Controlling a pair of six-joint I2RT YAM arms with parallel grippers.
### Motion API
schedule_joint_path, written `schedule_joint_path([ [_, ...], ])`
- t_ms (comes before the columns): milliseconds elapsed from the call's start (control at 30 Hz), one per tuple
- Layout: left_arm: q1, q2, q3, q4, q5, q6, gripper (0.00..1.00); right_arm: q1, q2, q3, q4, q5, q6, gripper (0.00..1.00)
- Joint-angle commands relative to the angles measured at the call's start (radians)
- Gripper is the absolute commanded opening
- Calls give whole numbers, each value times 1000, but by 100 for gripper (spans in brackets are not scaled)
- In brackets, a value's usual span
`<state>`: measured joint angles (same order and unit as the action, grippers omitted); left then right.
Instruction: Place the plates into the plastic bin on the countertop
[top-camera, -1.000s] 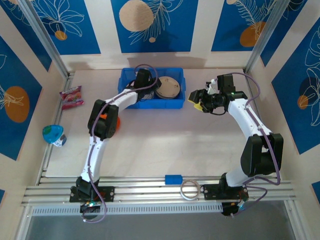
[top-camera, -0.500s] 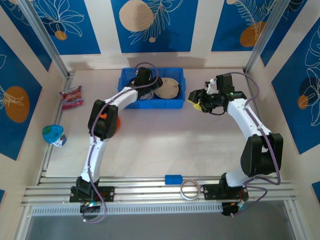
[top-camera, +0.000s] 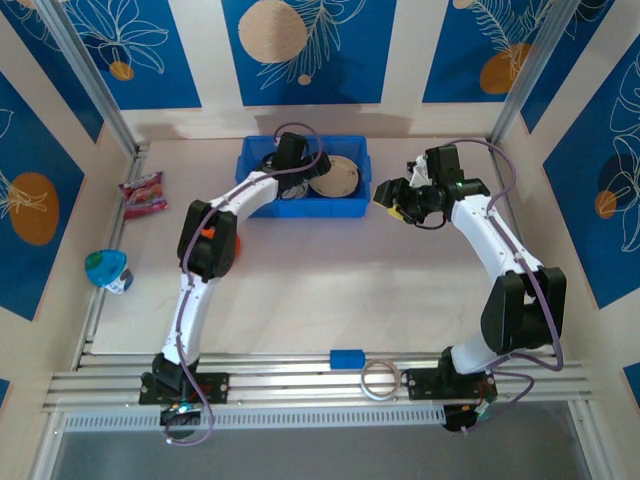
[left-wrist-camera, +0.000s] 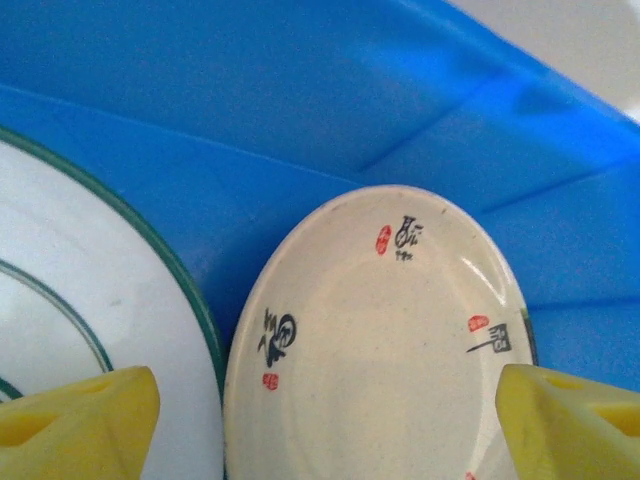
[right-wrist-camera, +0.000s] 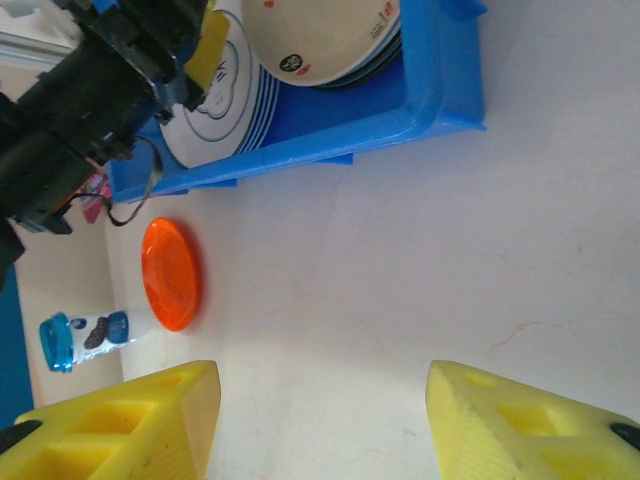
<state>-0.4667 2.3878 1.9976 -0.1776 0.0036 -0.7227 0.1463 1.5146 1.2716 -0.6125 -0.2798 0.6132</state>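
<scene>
Your left gripper (left-wrist-camera: 328, 420), arm stretched forward, is spread wide and empty over a cream round ink-marked plate (left-wrist-camera: 380, 340) inside the blue rectangular plastic bin (left-wrist-camera: 300, 100) (the green-rimmed white plate (left-wrist-camera: 80, 300) beside it is cut off). Your right gripper (right-wrist-camera: 325, 398) gapes empty above the pale beige countertop (right-wrist-camera: 400, 250). From above, the left elbow half hides an orange round plate (right-wrist-camera: 170, 273).

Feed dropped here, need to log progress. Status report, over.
Left tool open, empty, over plastic bin. Right tool open, empty, above countertop. Several plates in bin; orange plate out on countertop. Left arm overhangs it.
</scene>
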Motion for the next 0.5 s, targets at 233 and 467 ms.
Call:
schedule_joint_path([
  [233,-36,-57,101,-129,-127,125,96,24,-41,51,-53,123,-49,59],
  [467,-48,-114,107,-167,-247,218,96,45,-53,49,-43,227,-59,59],
])
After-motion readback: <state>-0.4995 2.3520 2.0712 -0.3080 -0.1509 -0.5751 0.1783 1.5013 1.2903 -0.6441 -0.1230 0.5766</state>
